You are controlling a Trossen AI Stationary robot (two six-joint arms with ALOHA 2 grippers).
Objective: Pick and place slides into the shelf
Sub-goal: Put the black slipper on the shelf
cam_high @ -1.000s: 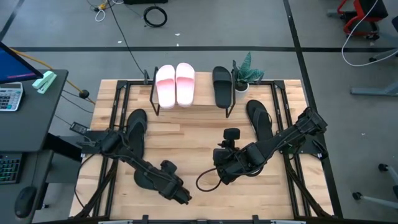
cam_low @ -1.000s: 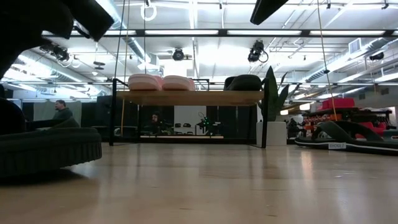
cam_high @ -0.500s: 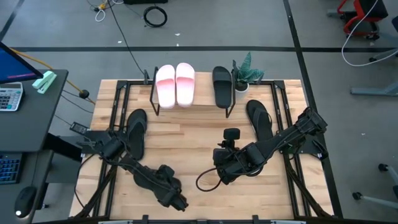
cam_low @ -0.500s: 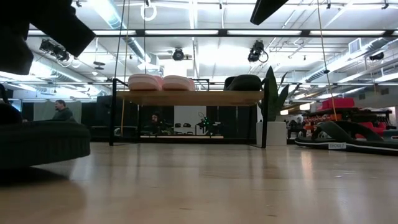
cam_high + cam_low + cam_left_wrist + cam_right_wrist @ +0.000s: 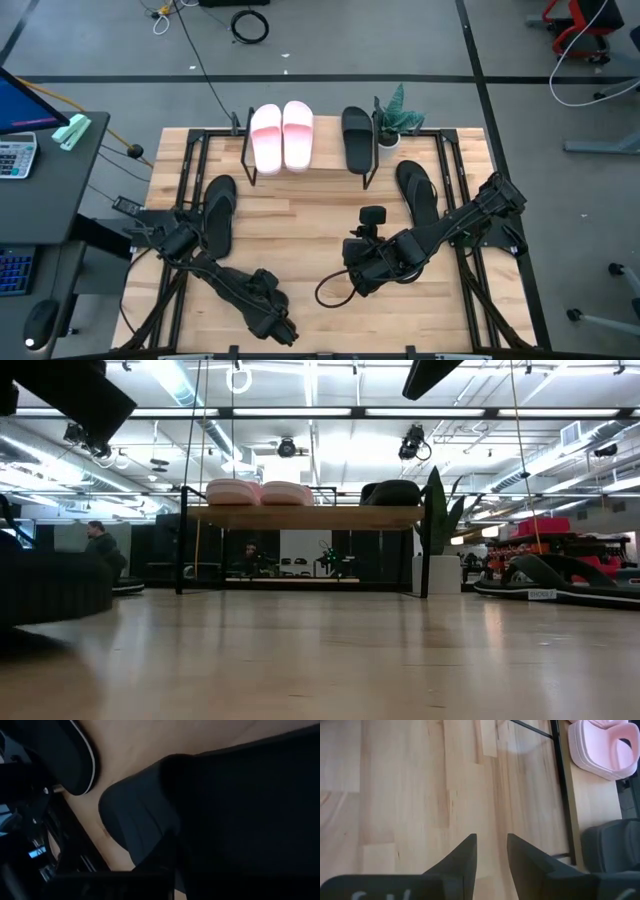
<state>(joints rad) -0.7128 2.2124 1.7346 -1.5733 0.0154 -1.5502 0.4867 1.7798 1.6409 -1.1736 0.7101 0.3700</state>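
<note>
Overhead, left hand (image 5: 283,330) clamped on black slide (image 5: 140,815) over slatted wooden table (image 5: 310,220); right hand (image 5: 490,851) parted, empty.

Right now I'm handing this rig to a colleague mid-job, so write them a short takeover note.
Left gripper: at the table's near edge, shut on the black broad-strap slide.
Right gripper: open, empty, waiting over bare tabletop mid-table.
Done: both pink slides and one black slide sit on the shelf.
Left: carry the held slide to the shelf.
</note>
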